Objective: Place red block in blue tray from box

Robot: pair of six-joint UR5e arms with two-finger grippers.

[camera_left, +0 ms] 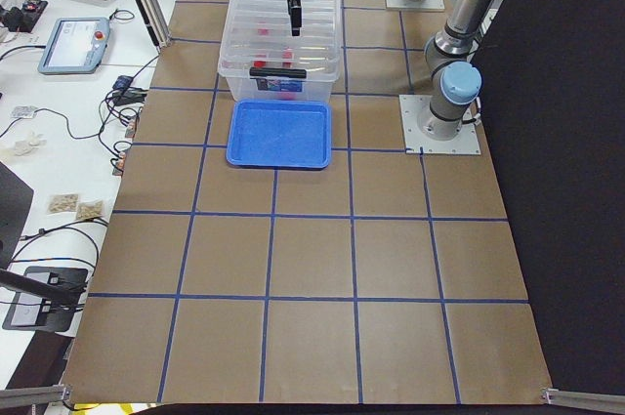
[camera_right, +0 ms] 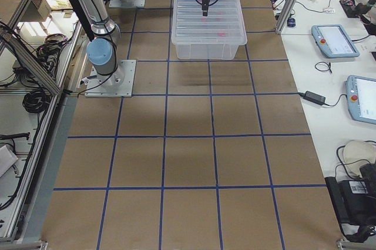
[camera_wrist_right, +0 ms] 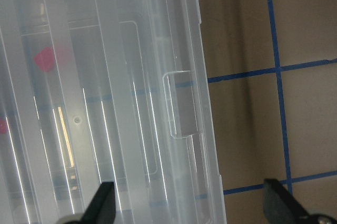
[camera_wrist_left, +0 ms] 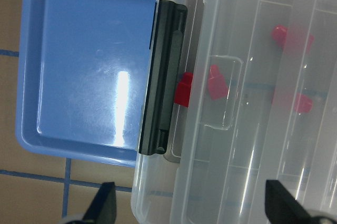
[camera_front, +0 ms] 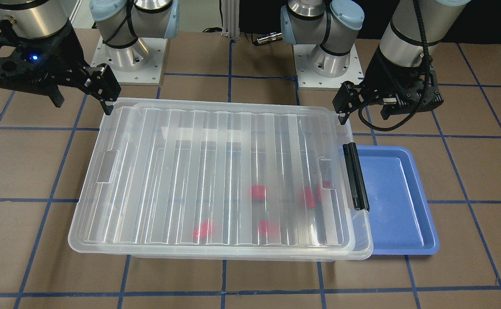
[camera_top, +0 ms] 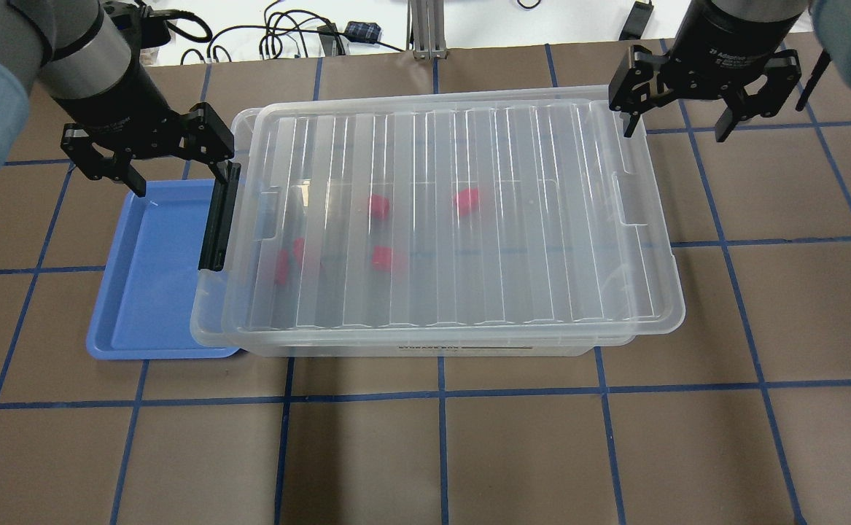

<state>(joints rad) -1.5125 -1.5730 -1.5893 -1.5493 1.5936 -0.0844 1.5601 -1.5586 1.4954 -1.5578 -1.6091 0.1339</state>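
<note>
The box (camera_top: 440, 219) is a clear bin with its ribbed lid (camera_front: 216, 171) lying on top, slightly offset. A black latch bar (camera_top: 219, 219) is on its end by the blue tray (camera_top: 152, 277), which holds nothing and sits partly under that end. Several red blocks show blurred through the lid, such as one red block (camera_top: 378, 206) and another (camera_wrist_left: 182, 89) by the latch. My left gripper (camera_top: 177, 175) is open above the latch end, fingertips (camera_wrist_left: 105, 205) astride it. My right gripper (camera_top: 677, 124) is open over the middle of the box's opposite end, which shows in the right wrist view (camera_wrist_right: 179, 108).
The brown table top (camera_top: 440, 452) has blue tape grid lines. Both arm bases (camera_front: 130, 56) stand behind the box. Cables and tablets (camera_left: 73, 44) lie on a white side bench beyond the table's edge.
</note>
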